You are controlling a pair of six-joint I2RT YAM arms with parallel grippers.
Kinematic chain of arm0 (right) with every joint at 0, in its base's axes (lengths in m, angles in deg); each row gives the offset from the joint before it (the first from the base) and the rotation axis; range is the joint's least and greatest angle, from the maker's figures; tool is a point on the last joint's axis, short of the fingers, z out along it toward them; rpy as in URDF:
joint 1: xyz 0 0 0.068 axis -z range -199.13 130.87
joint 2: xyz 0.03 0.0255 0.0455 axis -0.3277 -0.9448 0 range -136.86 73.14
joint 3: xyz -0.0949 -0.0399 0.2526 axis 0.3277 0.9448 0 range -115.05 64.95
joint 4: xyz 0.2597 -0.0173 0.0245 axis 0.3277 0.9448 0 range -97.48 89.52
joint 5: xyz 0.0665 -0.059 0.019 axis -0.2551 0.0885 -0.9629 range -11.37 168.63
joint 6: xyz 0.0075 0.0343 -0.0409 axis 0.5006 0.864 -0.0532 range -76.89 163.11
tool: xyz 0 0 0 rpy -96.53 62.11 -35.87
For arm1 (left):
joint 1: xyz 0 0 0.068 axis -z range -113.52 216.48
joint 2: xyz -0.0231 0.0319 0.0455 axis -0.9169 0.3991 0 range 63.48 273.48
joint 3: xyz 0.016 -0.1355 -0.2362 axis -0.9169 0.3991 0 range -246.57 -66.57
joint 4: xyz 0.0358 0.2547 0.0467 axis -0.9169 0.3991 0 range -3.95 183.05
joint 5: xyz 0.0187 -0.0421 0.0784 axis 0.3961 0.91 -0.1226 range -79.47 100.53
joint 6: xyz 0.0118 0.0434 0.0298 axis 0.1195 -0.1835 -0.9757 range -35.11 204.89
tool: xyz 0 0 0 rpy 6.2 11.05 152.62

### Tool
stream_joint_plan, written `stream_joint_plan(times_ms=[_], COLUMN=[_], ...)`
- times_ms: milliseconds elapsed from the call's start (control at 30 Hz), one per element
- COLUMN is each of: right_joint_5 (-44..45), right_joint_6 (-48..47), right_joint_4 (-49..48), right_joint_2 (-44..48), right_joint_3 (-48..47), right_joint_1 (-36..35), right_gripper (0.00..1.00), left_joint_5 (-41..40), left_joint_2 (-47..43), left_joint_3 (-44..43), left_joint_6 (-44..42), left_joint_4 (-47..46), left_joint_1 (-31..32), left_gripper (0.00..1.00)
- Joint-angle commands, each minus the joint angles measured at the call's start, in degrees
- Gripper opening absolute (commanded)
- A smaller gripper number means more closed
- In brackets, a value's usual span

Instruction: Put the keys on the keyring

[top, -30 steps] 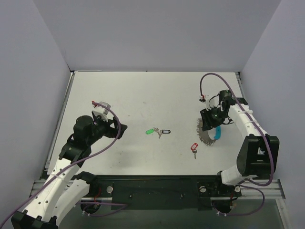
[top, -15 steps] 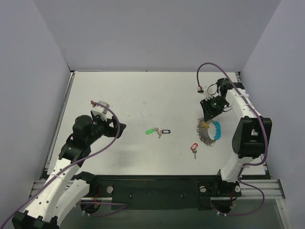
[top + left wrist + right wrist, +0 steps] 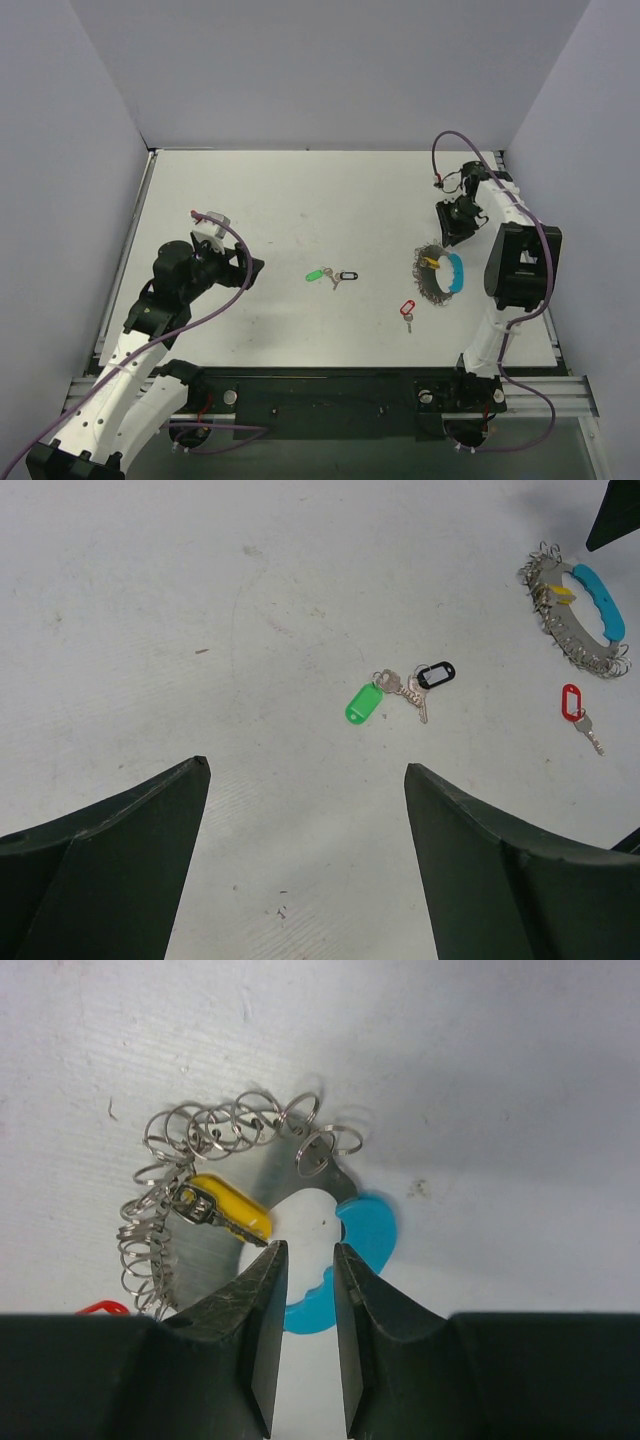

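Observation:
The keyring (image 3: pixel 440 273) lies flat at the right of the table, a chain of silvery rings with a light-blue tag (image 3: pixel 366 1226) and a yellow piece (image 3: pixel 232 1206). My right gripper (image 3: pixel 452 222) hovers just beyond it, its jaws a narrow gap apart with nothing between them (image 3: pixel 310 1256). The green-tagged key (image 3: pixel 316 273) and the black-tagged key (image 3: pixel 348 275) lie together mid-table. The red-tagged key (image 3: pixel 407 309) lies alone near the keyring. My left gripper (image 3: pixel 250 268) is wide open and empty, well left of the keys (image 3: pixel 305 765).
The left wrist view shows the green tag (image 3: pixel 363 702), the black tag (image 3: pixel 435 674), the red tag (image 3: pixel 571 700) and the keyring (image 3: pixel 580 610). Pale walls close in the table on three sides.
My right gripper has drawn back from over the keyring toward the far right. The keyring stays on the table, its yellow piece now uncovered. The left arm has barely moved.

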Motion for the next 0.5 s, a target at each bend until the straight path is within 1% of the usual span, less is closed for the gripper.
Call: stream_joint_plan(times_ms=[0, 133, 333, 467], right_joint_5=[-0.9, 0.8, 3.0, 6.3], right_joint_6=[1.6, 1.4, 1.7, 1.7], right_joint_4=[1.8, 2.5, 3.1, 3.1], right_joint_2=[-2.0, -4.9, -6.7, -7.8], right_joint_3=[-4.2, -5.6, -7.5, -7.6], right_joint_1=[-0.6, -1.7, -2.8, -3.6], right_gripper=[0.22, 0.25, 0.27, 0.27], left_joint_5=[1.1, 1.3, 2.1, 2.3], left_joint_2=[0.0, 0.1, 0.1, 0.0], left_joint_3=[0.0, 0.0, 0.0, -0.1], left_joint_6=[-0.5, -0.5, -0.5, -0.6], left_joint_4=[-3.2, -3.3, -3.5, -3.7], left_joint_1=[-0.5, -0.7, -0.7, -0.7], left_gripper=[0.89, 0.89, 0.89, 0.89])
